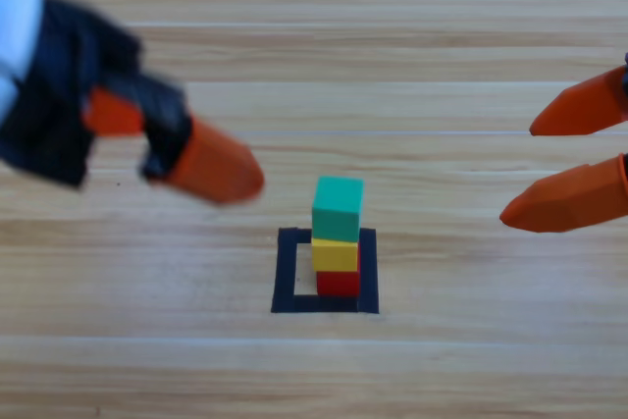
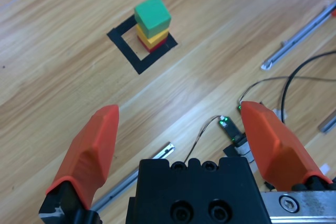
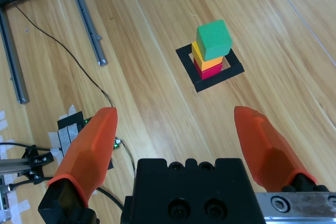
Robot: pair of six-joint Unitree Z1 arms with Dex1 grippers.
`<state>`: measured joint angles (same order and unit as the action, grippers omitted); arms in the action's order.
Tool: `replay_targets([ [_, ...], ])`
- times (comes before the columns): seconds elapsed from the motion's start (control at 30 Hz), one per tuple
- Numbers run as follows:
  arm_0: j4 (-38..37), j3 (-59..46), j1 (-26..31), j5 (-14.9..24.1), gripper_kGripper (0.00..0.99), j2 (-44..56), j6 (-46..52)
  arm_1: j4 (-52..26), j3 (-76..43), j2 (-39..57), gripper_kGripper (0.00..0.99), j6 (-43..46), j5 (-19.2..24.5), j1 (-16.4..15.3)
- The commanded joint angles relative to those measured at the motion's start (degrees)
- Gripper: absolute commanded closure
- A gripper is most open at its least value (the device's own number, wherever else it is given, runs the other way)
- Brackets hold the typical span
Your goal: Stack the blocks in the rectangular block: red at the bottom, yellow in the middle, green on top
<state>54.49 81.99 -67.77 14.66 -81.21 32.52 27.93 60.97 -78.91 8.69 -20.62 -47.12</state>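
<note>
Inside the black tape rectangular block (image 1: 287,272) stands a tower of three cubes: the red cube (image 1: 340,284) on the wood, the yellow cube (image 1: 335,255) on it, the teal-green cube (image 1: 338,208) on top. The same tower shows in the left wrist view, green cube (image 2: 152,14) uppermost, and in the right wrist view, green cube (image 3: 213,39) uppermost. My left gripper (image 1: 162,139) hangs up and to the left of the tower, open and empty. At the right edge my right gripper (image 1: 564,164) is open and empty too.
Metal rails (image 2: 299,35) and cables (image 2: 294,82) lie on the table in the left wrist view. The right wrist view shows more rails (image 3: 86,19), a thin cable (image 3: 68,56) and a taped circuit board (image 3: 71,129).
</note>
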Motion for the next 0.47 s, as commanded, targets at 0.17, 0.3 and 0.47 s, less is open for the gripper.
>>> replay_targets([
  [0.17, -7.11, -5.26, -4.92, 0.45, 0.0, -3.08, -3.7, -0.33, -1.03, -2.47, 0.011, 0.63, -0.56, 1.06],
  [0.3, -7.11, -6.14, -4.92, 0.8, 0.0, -2.99, -3.43, -0.33, -1.03, -2.47, 0.011, 0.63, -0.56, 0.97],
  [0.47, -7.2, -7.02, -4.92, 1.07, 0.0, -2.73, -2.91, -0.33, -1.03, -2.47, 0.011, 0.63, -0.56, 0.97],
])
